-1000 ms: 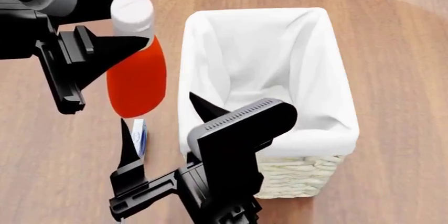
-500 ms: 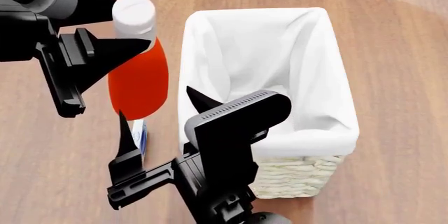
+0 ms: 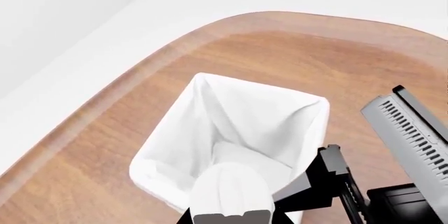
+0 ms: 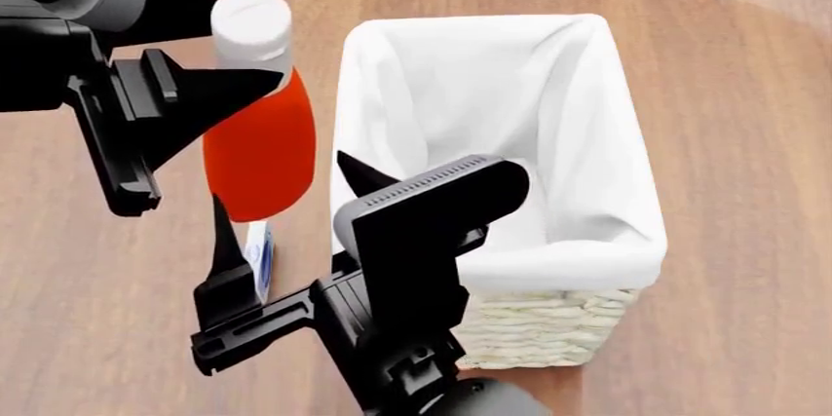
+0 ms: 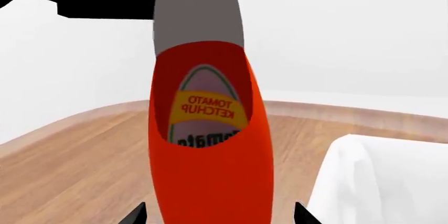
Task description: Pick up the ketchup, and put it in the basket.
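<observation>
The ketchup (image 4: 260, 153), an orange-red bottle with a white cap, hangs in the air just left of the basket (image 4: 547, 328). My left gripper (image 4: 245, 51) is shut on it near the neck. In the left wrist view the white cap of the ketchup (image 3: 231, 192) fills the space at the left gripper (image 3: 231, 220), with the lined basket (image 3: 203, 83) beyond it. My right gripper (image 4: 280, 180) is open below, one finger on each side of the bottle's base with gaps. The right wrist view shows the ketchup (image 5: 210, 171) between the right gripper (image 5: 218, 214) fingertips, and the basket (image 5: 381, 182) beside it.
A small blue-and-white object (image 4: 257, 252) stands on the wooden table (image 4: 78, 319) under the bottle, close to the basket's left wall. The table's curved far edge (image 3: 105, 93) runs behind the basket. The right arm's grey housing (image 4: 430, 207) overlaps the basket's near corner.
The right arm has shifted up and to the left, bringing its open fingers closer around the bottle's base. The bottle in the left gripper has edged slightly right.
</observation>
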You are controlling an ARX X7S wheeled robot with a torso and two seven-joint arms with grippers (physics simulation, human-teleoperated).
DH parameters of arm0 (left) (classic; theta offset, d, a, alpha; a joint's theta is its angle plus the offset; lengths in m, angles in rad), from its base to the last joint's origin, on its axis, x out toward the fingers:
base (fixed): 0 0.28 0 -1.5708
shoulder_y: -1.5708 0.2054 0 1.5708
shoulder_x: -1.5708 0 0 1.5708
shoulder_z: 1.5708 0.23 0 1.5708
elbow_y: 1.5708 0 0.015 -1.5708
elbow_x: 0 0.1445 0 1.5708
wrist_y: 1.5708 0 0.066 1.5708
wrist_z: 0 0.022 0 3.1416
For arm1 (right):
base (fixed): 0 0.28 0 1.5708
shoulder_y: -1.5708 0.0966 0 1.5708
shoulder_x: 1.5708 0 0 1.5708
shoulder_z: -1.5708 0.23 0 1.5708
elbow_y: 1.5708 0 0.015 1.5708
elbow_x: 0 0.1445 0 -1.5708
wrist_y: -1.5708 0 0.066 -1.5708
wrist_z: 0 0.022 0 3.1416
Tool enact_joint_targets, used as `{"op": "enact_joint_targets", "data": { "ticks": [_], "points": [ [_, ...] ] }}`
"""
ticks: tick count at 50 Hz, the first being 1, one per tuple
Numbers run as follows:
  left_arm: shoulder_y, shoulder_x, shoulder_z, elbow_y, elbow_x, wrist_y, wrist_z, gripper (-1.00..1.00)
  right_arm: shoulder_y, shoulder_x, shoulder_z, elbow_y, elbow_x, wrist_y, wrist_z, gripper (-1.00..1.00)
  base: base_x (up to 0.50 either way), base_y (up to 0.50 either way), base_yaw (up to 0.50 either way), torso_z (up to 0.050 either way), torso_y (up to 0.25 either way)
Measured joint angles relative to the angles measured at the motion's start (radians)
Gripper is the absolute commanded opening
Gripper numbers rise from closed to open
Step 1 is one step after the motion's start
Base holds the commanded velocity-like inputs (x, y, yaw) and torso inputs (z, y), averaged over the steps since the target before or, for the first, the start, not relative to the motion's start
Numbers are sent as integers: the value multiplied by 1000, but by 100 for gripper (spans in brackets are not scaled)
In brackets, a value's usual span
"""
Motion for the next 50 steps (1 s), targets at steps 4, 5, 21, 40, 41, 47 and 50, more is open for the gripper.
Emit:
{"op": "enact_joint_targets", "data": {
  "ticks": [4,5,21,40,41,47,50],
  "points": [
    [-1,-1,-1,2,-3,-1,-1,-100,6,-5,-1,11,0,-2,-2,100,0,0,0,0,0],
    [-1,-1,-2,2,-4,-1,-2,-100,8,-6,-1,14,0,-3,-3,100,0,0,0,0,0],
    [1,-4,-8,12,-18,-3,-6,-100,30,-30,-15,60,-2,-15,-16,100,0,0,0,0,1],
    [-1,-14,-12,27,-34,-8,-8,-100,52,-55,-29,128,-11,-38,-34,100,0,0,0,0,1],
    [-1,-14,-13,27,-34,-9,-9,-100,53,-56,-29,131,-10,-39,-35,100,0,0,0,0,0],
    [-3,-16,-15,30,-37,-12,-11,-100,60,-62,-32,143,-9,-43,-36,100,0,0,0,2,0],
    [-4,-17,-16,32,-39,-13,-13,-100,63,-65,-34,148,-8,-44,-37,-100,0,0,0,0,0]
  ]
}}
